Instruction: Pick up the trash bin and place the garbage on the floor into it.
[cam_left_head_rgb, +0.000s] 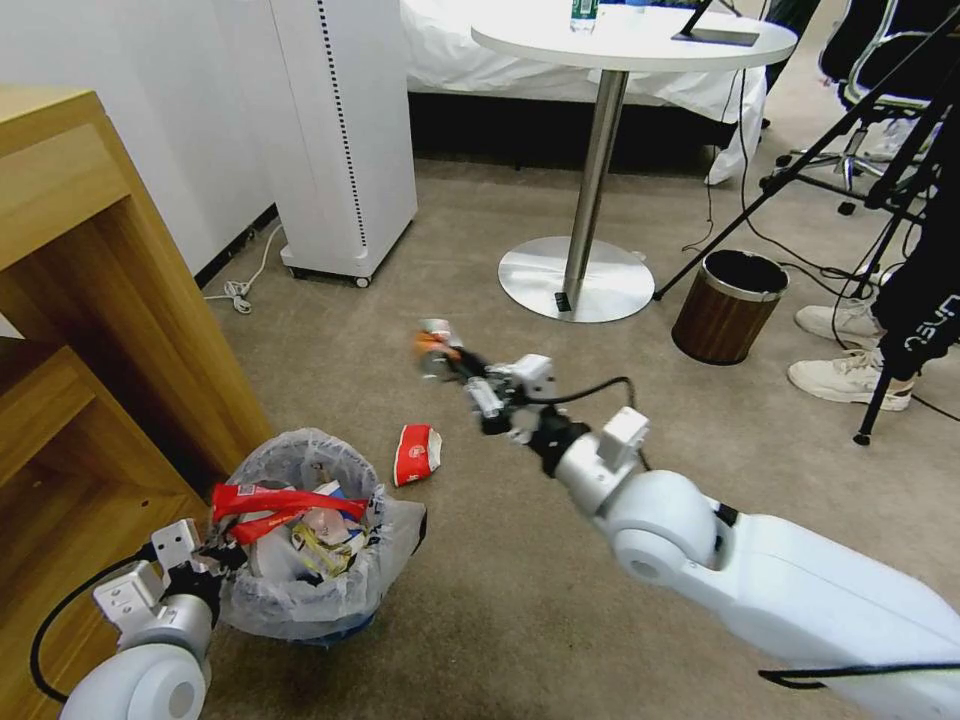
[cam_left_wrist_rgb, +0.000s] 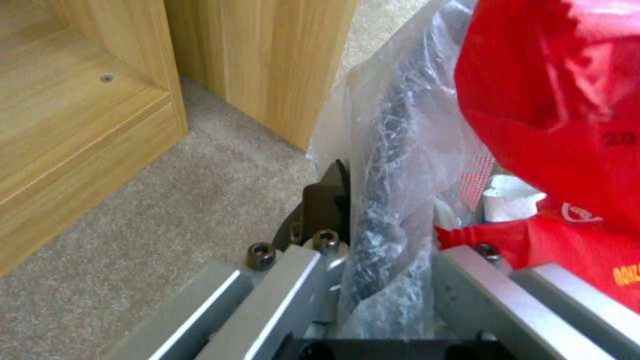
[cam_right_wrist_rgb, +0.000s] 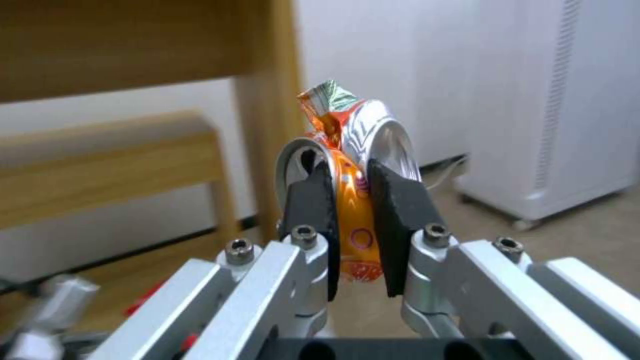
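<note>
Two grippers are at work over the beige carpet (cam_left_head_rgb: 500, 600). At about 9 o'clock in the head view stands a wooden shelf unit (cam_left_head_rgb: 90, 300), and just beside its corner, near 7 o'clock, the left gripper (cam_left_head_rgb: 205, 560) is clenched on the bag-lined rim of the trash bin (cam_left_head_rgb: 300, 590), one finger (cam_left_wrist_rgb: 330, 200) outside the crinkled plastic. Red wrappers (cam_left_head_rgb: 285, 503) and other litter fill the bin. A red-white paper cup (cam_left_head_rgb: 416, 453) lies on the carpet just right of the bin, toward 1 o'clock from it. Near the centre, the right gripper (cam_left_head_rgb: 455, 365) grasps a crushed orange can (cam_right_wrist_rgb: 347, 200) between its black pads (cam_right_wrist_rgb: 400, 225), held in the air. Beyond, at 12 o'clock, stand a white appliance (cam_left_head_rgb: 345, 130) and a round pedestal table (cam_left_head_rgb: 630, 40); a brown wood-look bin (cam_left_head_rgb: 728, 305) sits toward 2 o'clock, near tripod legs (cam_left_head_rgb: 800, 170).
</note>
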